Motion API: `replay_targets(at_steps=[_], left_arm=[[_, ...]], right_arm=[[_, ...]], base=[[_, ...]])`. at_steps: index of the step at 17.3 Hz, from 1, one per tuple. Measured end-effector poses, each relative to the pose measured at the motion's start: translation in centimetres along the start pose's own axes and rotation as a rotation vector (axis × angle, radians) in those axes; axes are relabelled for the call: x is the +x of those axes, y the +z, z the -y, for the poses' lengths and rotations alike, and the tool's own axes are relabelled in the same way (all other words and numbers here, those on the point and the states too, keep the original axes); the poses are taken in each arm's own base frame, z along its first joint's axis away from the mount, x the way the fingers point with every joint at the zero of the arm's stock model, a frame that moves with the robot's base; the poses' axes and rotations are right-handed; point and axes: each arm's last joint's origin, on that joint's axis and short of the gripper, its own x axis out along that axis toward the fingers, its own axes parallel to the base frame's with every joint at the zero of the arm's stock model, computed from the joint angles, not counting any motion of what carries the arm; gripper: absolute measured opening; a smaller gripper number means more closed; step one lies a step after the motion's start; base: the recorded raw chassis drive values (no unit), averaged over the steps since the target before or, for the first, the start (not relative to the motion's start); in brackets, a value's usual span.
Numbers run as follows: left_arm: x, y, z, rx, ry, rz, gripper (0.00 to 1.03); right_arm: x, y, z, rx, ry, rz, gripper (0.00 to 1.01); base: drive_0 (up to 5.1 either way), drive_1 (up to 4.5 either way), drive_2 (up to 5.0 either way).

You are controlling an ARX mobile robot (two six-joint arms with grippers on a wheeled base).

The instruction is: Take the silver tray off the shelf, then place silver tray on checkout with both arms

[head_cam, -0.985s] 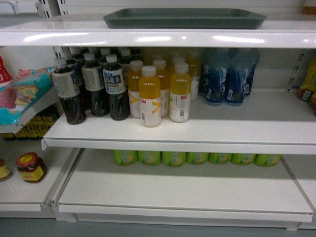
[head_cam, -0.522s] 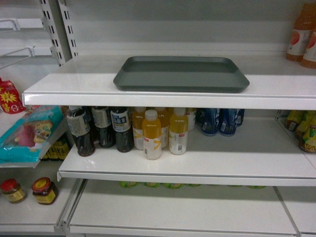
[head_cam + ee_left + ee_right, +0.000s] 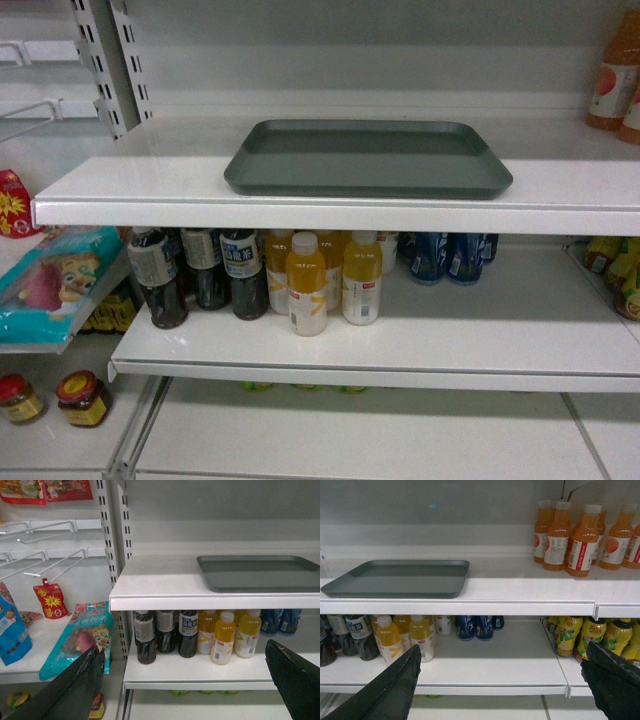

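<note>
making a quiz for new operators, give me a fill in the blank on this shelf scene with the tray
1. The silver tray lies flat on the ____ board of the shelf.
2. Both grippers are ____, with nothing between the fingers of the left one.
3. Directly below the tray's board stand dark, yellow and ____ bottles.
4. The tall orange bottles stand to the tray's ____.

Answers: top; open; blue; right

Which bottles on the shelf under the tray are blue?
The blue bottles at the right end of the row below the silver tray. The dark bottles stand at the left, and the yellow bottles stand in the middle.
</note>
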Motion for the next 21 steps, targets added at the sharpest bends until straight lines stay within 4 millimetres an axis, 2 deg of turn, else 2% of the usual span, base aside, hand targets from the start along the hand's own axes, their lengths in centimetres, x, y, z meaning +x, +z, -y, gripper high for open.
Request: replay_targets(at_steps=[21], left_arm=[[0.0, -0.01, 0.0, 0.0, 0.0, -0.001, 0.98]], right_arm=[[0.0, 0.02, 0.0, 0.0, 0.0, 0.002, 0.98]], base=[[0.1, 4.35, -4.2]])
